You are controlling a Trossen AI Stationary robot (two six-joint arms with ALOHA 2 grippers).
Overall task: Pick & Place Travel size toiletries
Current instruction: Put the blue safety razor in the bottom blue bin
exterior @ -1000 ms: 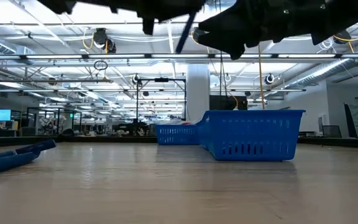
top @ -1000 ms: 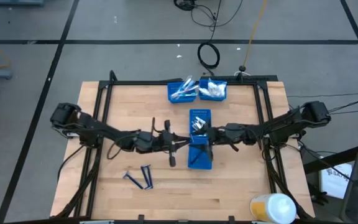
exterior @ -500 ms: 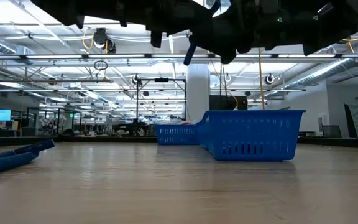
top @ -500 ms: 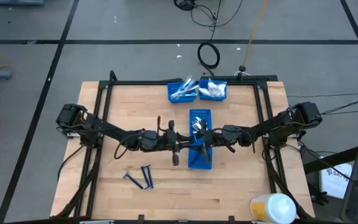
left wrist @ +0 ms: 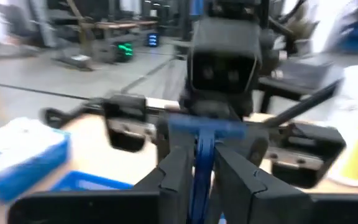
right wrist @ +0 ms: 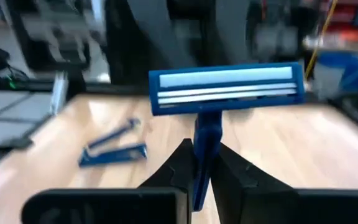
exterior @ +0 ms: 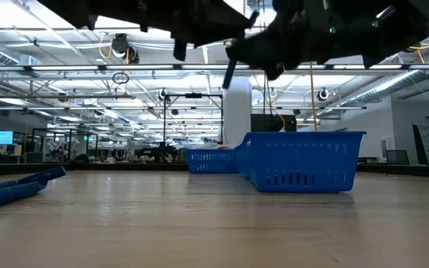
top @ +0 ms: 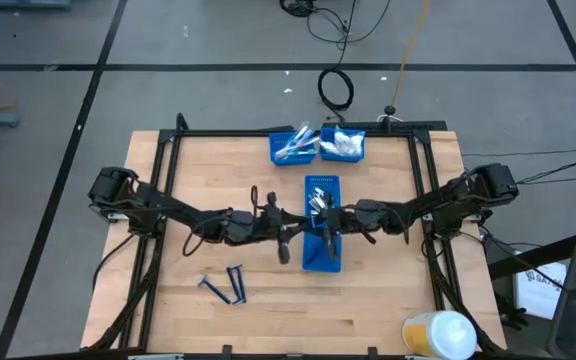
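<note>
The left (left wrist: 201, 171) gripper is handing the right (right wrist: 202, 168) gripper a dark blue T-shaped plastic razor (right wrist: 225, 90) above the long blue slatted bin (top: 320, 255).

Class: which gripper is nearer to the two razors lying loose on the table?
Left. The left gripper hangs just up and right of the loose razors. The right gripper is farther right, above the centre bin. The left is passing a razor to the right.

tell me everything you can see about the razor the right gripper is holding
The razor is dark blue plastic and T-shaped, its wide head showing pale blade strips. The right gripper is shut on its slim handle, head pointing up. In the high view it hangs above the blue bin at mid-table, close to the left gripper.
</note>
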